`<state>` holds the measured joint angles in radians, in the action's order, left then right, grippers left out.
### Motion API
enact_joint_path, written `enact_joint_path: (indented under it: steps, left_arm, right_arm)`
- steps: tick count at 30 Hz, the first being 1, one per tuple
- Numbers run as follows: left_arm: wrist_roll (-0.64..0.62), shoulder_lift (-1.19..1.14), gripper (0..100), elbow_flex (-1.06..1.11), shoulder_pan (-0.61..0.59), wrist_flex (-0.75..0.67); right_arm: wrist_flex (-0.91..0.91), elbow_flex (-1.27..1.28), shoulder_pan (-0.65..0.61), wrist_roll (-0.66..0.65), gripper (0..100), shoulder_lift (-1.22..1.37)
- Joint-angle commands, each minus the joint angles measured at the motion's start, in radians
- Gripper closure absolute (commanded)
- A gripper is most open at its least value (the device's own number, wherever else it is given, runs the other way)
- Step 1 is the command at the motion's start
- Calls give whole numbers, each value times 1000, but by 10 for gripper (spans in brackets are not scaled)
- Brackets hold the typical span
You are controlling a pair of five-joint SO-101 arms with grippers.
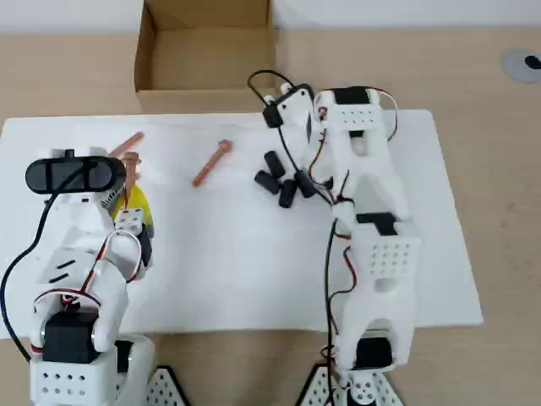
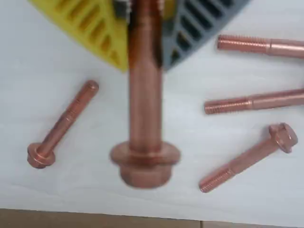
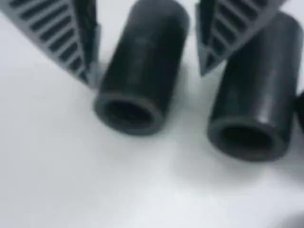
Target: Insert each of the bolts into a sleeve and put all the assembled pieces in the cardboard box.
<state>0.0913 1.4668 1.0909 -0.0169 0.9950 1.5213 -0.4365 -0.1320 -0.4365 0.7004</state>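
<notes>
My left gripper (image 2: 145,35), one finger yellow (image 2: 80,23) and one grey (image 2: 204,19), is shut on the shank of a copper bolt (image 2: 145,114), head pointing away, just above the white mat. Several more bolts lie loose around it, such as one (image 2: 61,126) and another (image 2: 247,159). From above, the held bolt (image 1: 129,167) is at the mat's left, with a lone bolt (image 1: 211,162) nearer the middle. My right gripper (image 3: 147,71) stands open astride a black sleeve (image 3: 142,71) lying on the mat, a second sleeve (image 3: 256,99) beside it. The sleeve cluster (image 1: 275,176) lies mid-mat.
The open cardboard box (image 1: 145,59) stands beyond the mat's far edge, left of centre. The white mat (image 1: 237,262) covers most of the wooden table. Black cables (image 1: 283,135) loop over the right arm near the sleeves. A round grey disc (image 1: 522,64) sits far right.
</notes>
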Motion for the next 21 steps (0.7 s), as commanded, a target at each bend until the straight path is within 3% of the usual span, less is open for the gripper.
enact_joint_path:
  steps: [1,6,15,21]
  left_arm:
    - [8,13,995,-5,11,-18]
    - [29,13,995,-3,11,-18]
    - [32,13,995,-3,11,-18]
    - [32,13,995,-3,11,-18]
  right_arm:
    - [-28,-13,-4,-12,744,24]
    - [-31,-12,1,-26,765,27]
    - [-28,-12,2,-14,991,27]
    - [-20,-12,12,-11,988,22]
